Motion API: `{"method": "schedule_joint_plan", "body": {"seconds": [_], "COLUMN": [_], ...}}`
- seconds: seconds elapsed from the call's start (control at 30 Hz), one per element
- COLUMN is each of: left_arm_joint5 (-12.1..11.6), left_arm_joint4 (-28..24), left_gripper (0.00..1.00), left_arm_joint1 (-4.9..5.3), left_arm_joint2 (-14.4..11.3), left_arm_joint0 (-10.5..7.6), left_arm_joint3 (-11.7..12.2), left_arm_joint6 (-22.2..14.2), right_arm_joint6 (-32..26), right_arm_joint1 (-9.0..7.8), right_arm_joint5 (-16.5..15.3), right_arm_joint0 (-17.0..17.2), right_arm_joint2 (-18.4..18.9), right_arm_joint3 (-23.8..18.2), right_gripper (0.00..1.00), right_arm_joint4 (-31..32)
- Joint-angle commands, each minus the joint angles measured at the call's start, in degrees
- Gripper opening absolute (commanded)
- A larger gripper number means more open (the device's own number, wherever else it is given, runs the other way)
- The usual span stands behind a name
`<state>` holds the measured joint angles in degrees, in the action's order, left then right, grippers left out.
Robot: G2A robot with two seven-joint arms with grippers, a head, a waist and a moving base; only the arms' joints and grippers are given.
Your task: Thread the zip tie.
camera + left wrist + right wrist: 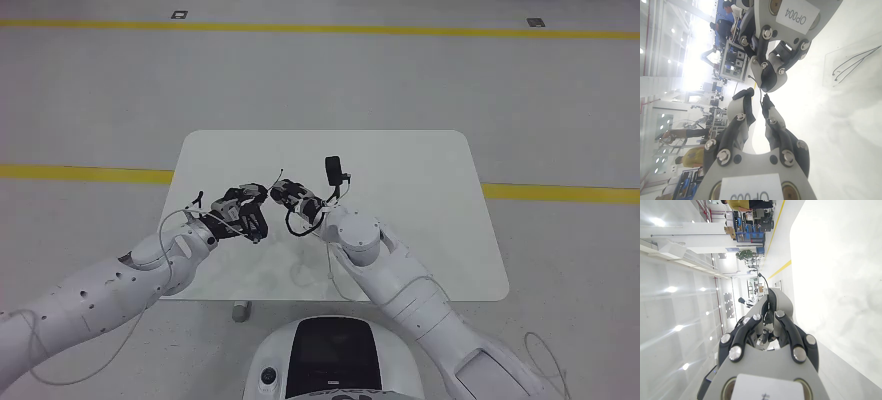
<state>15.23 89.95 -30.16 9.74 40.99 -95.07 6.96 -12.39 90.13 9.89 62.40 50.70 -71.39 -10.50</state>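
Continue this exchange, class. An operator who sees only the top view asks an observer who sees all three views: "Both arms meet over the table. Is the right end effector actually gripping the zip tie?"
Observer: Yes. The right end effector is shut on the zip tie, and the tie's head curves out past the fingertips.
Operator: And the left one?
Observer: The left end effector is open. The tie's thin strap runs down between its fingertips.
Operator: Are there any spares if this one drops?
Observer: Yes. Several spare zip ties lie on a clear sheet on the table.
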Motion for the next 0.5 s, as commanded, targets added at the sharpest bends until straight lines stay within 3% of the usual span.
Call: {"method": "schedule_joint_plan", "body": {"seconds": [0.0, 0.47], "left_arm_joint5": [-0.04, -0.72], "left_arm_joint4": [0.0, 0.0], "left_gripper": [0.13, 0.0], "left_arm_joint1": [-0.01, -0.11], "left_arm_joint2": [0.0, 0.0], "left_arm_joint0": [-0.02, -0.13], "left_arm_joint3": [0.01, 0.05], "left_arm_joint6": [0.07, 1.01], "right_arm_joint6": [-0.2, -1.18], "right_arm_joint1": [0.0, 0.17], "right_arm_joint5": [0.01, -0.04], "right_arm_joint0": [0.09, 0.38], "right_arm_joint2": [0.11, 0.79], "right_arm_joint3": [-0.1, -0.18], "right_gripper": [0.0, 0.0], "right_arm_joint4": [0.12, 0.03]}}
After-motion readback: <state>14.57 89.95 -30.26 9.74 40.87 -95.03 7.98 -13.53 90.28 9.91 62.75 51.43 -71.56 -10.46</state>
